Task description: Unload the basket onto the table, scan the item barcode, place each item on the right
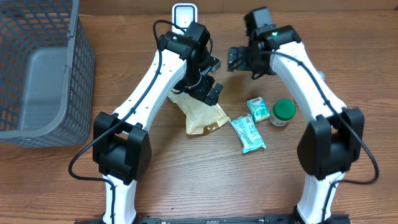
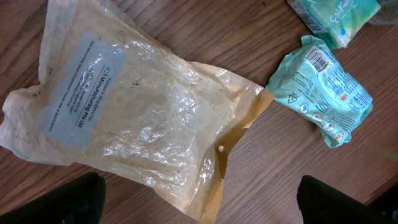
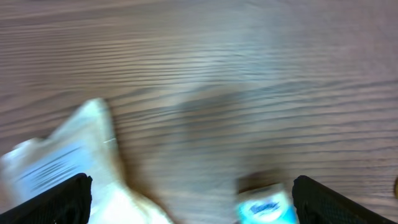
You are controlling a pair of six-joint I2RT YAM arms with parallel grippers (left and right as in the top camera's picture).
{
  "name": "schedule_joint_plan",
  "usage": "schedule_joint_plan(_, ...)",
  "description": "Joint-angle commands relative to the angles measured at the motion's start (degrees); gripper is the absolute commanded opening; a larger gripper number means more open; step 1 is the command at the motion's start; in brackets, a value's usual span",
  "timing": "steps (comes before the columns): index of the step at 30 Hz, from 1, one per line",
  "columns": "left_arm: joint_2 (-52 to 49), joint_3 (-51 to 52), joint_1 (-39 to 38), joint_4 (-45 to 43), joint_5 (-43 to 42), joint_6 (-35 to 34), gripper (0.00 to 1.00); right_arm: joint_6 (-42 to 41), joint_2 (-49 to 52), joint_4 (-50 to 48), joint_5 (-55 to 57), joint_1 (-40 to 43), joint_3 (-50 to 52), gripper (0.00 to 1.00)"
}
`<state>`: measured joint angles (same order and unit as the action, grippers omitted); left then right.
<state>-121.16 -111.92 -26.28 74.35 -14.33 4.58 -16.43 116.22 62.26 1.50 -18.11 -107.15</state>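
Left gripper (image 1: 213,78) hangs over the tan pouch (image 1: 200,115), fingers spread wide, holding nothing. That pouch lies flat mid-table, a teal packet (image 1: 247,134) just beside it. Right gripper (image 1: 232,59), also wide apart, hovers empty nearer the far edge.

Lighting: even, bright. I note glare on the plastic pouch (image 2: 143,124); the right wrist view is blurred throughout.

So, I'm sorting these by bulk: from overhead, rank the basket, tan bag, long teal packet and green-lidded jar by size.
1. basket
2. tan bag, partly hidden
3. long teal packet
4. green-lidded jar
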Motion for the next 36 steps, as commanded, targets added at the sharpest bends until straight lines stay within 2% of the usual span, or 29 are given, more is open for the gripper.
schedule_joint_plan(1,1.8,-0.7,-0.3,-0.1,0.2,-0.3,1.00,0.4,-9.9,-0.2,0.4,-1.6,-0.9,1.00)
schedule_joint_plan(14,1.8,-0.7,-0.3,-0.1,0.2,-0.3,1.00,0.4,-32.5,-0.2,0.4,-3.1,-0.9,1.00)
schedule_joint_plan(29,1.8,-0.7,-0.3,-0.1,0.2,-0.3,1.00,0.4,-49.5,0.0,0.4,-3.1,-0.9,1.00)
schedule_joint_plan(36,1.8,-0.7,-0.3,-0.1,0.2,-0.3,1.00,0.4,-57.9,3.8,0.4,-3.1,-0.9,1.00)
